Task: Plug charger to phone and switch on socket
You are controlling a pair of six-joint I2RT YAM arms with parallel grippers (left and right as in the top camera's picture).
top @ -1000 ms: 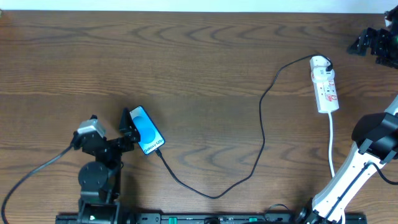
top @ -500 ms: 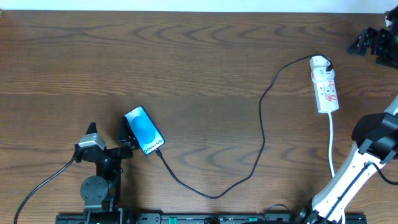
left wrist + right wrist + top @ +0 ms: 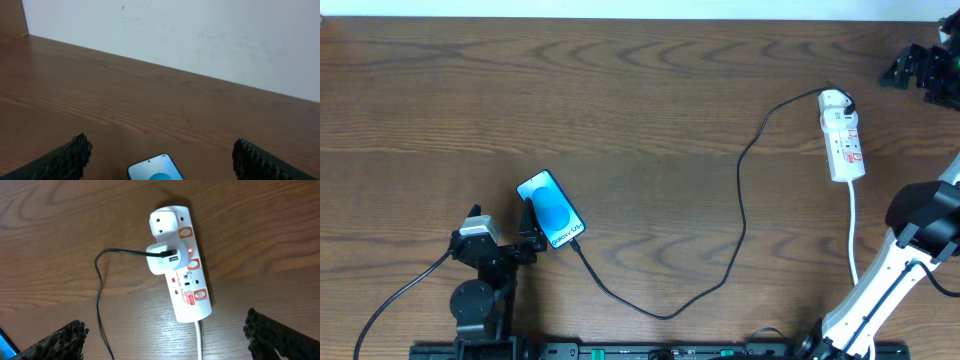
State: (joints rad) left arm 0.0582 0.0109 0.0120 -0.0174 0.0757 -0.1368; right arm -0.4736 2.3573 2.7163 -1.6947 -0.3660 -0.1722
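Observation:
The phone (image 3: pixel 551 211) lies flat on the table at the front left, its light blue screen up. Its top end shows low in the left wrist view (image 3: pixel 155 171). My left gripper (image 3: pixel 529 238) is open and empty, raised by the phone's left side; its fingers (image 3: pixel 160 155) stand wide apart. The charger cable (image 3: pixel 741 205) runs from a white adapter on the socket strip (image 3: pixel 842 135) to the phone's lower end (image 3: pixel 576 243). My right gripper (image 3: pixel 165 327) is open and empty, above the strip (image 3: pixel 182 267), where a red light (image 3: pixel 191 251) glows.
The strip's white cord (image 3: pixel 853 235) runs toward the front edge beside the right arm's base (image 3: pixel 880 280). The black cable loops across the front middle of the table (image 3: pixel 665 313). A white wall stands behind the table's far edge (image 3: pixel 200 30).
My left arm has drawn back and down toward its base at the front edge. The phone, cable and strip stay in place. The right arm has not moved.

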